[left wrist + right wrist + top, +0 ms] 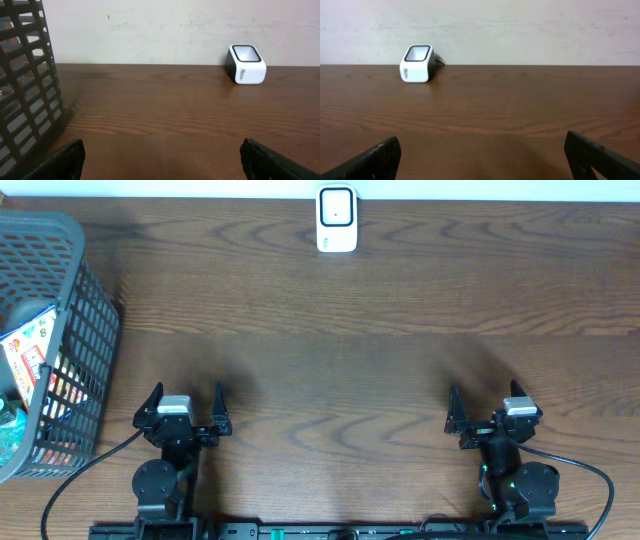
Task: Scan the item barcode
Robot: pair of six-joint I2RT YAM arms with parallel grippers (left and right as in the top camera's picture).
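White, dark-windowed scanner (337, 218) sits top centre, side print unreadable. Colourful packet (25, 345) lies in the basket (95, 330) at left edge. The left gripper (187, 395) and right gripper (485, 392) both gape, empty.

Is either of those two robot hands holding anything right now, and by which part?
Nothing is held. The left hand and the right hand both stand open, with only bare table between their fingers.
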